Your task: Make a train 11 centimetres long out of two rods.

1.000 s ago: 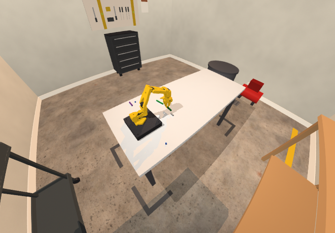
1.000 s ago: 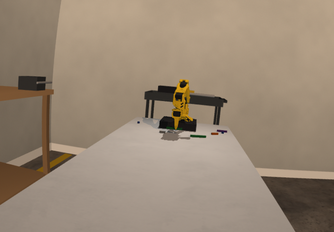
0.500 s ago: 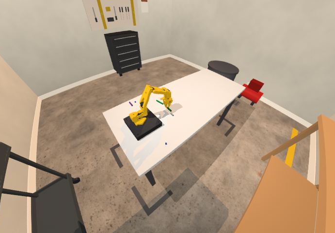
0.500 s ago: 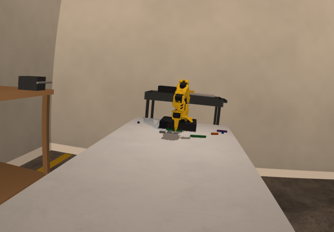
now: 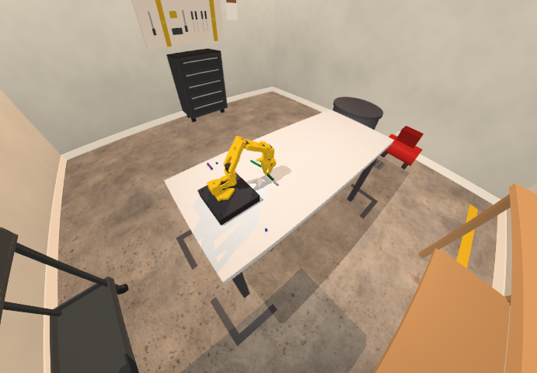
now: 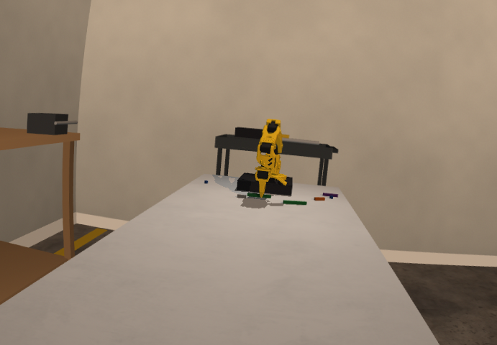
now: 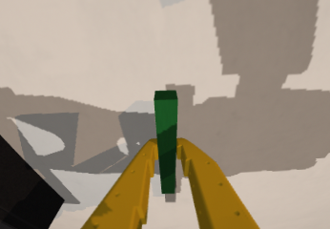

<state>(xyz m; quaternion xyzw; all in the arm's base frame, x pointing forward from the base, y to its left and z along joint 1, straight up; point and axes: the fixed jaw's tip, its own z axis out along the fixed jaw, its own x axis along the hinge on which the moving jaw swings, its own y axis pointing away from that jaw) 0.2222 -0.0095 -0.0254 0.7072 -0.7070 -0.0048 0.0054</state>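
My gripper is shut on a green rod, which sticks out ahead of the fingers, low over the white table. The held rod also shows in the top view and the exterior view. A short grey rod lies close to its left end in the exterior view, and shows at its near end in the top view. I cannot tell if they touch. A second green rod lies flat to the right, also seen behind the arm.
An orange rod and a purple rod lie further right. Blue rods lie apart. The arm's black base stands close behind the gripper. The table edges are far off.
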